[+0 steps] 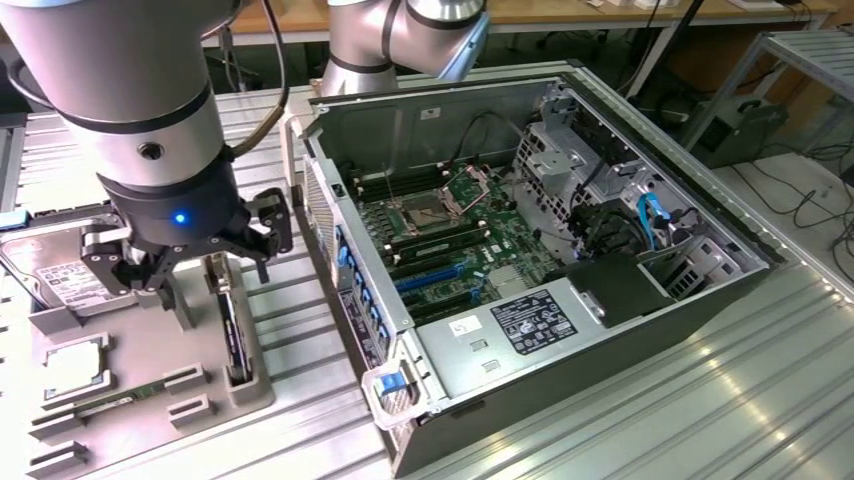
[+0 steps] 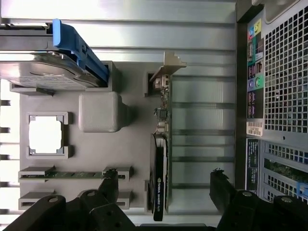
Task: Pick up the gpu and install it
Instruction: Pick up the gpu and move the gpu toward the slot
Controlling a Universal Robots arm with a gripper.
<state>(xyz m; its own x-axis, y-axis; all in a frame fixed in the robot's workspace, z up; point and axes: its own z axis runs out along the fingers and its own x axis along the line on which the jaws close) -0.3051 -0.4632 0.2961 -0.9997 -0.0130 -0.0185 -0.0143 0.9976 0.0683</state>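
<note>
The gpu (image 1: 235, 335) (image 2: 160, 166) stands on its long edge in a slot of the grey holder tray (image 1: 147, 345) (image 2: 130, 144), along the side of the tray nearest the open computer case (image 1: 441, 110) (image 2: 284, 72). Its silvery bracket (image 2: 168, 65) sits at one end. My end effector (image 1: 214, 278) (image 2: 164, 182) hovers just above the card with its jaws spread wide, one finger on each side of the card and nothing in its grasp. In the wrist view neither finger touches the gpu. Elsewhere on the tray lie a hard drive (image 1: 60, 275) (image 2: 43, 72) with a blue clip, a square processor (image 1: 67, 365) (image 2: 45, 134) and a slim green memory stick (image 1: 114, 405) (image 2: 67, 174). The case lies on its side on the ribbed metal table (image 1: 747, 400) at the exterior view's right of the tray, its motherboard (image 1: 454, 240) exposed.
</note>
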